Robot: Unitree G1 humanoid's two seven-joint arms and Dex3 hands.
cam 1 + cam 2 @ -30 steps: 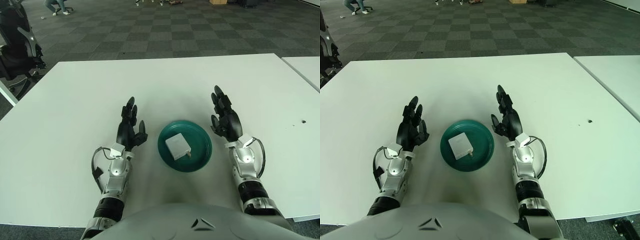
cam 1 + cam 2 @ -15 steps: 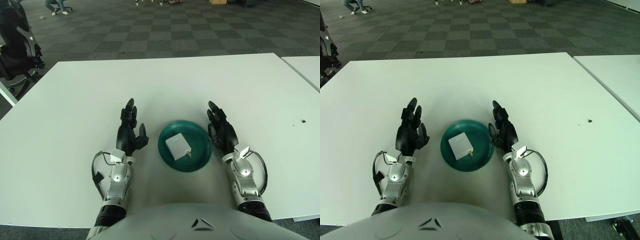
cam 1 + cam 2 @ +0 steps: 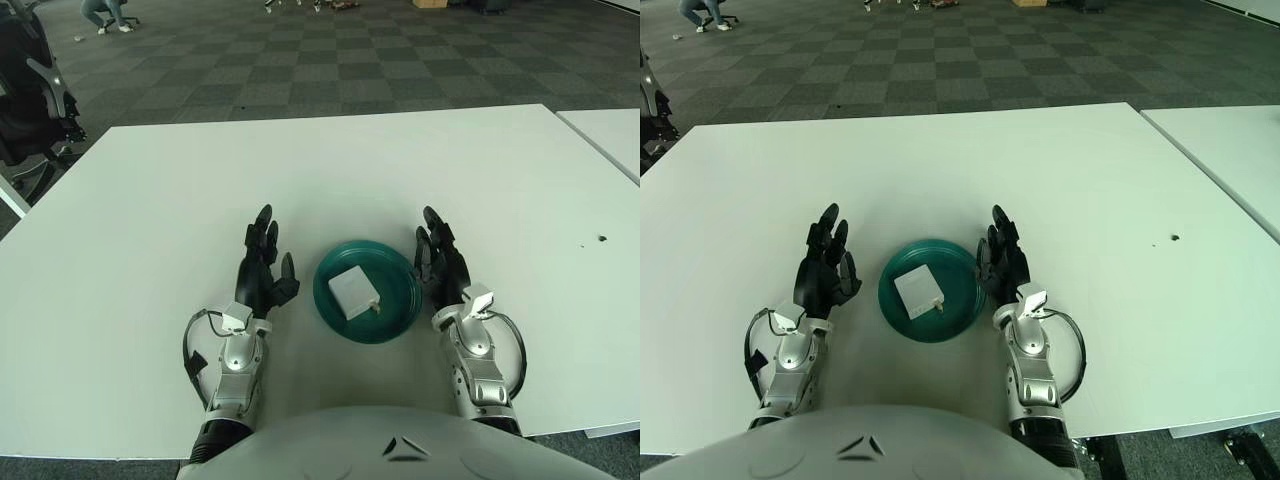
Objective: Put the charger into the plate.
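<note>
Charger point(image 3: 354, 292), white, judged light, rigid and smooth-sided, best pinched across its flat sides, lies inside green plate point(image 3: 400, 310) between left hand point(image 3: 263, 275) and right hand point(image 3: 441, 264), both spread, empty, on bench point(image 3: 150, 200).

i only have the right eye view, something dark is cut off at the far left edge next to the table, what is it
Observer: The left eye view shows more of it: a black piece of equipment with pale grey parts, perhaps a chair, standing on the floor off the table and beyond its left side.

Operator: ok. charger is in the plate, left hand and right hand open either side. anything else out there on the left

Observer: Yes, below the black thing a white slanted edge comes in from the left border, possibly another table. Its lower end meets the left edge of your table.
</note>
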